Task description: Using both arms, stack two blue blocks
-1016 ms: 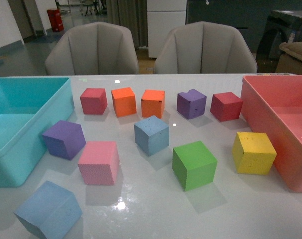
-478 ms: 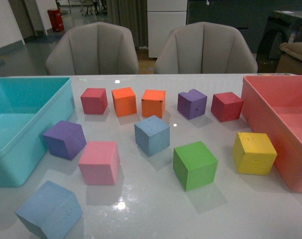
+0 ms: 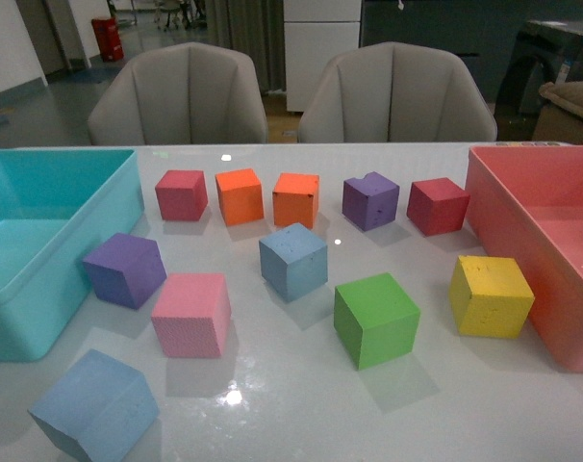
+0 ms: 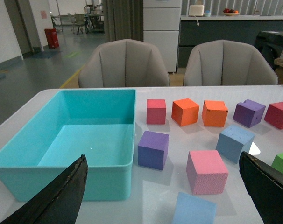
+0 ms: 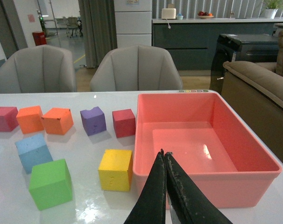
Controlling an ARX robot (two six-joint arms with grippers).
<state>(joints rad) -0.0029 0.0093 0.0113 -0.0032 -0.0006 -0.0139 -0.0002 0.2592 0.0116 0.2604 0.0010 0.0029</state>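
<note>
While neither arm shows in the front view, the first light sky-blue foam cube sits near the middle of the glossy white table, behind and between a pink foam cube and a green foam cube. The second light sky-blue foam cube lies well apart at the near left edge, turned corner-on. Seen from its wrist, the left gripper hangs with black fingers spread wide and empty beside a turquoise plastic bin. The right gripper has its fingers pressed together on nothing, before a salmon-pink plastic bin.
</note>
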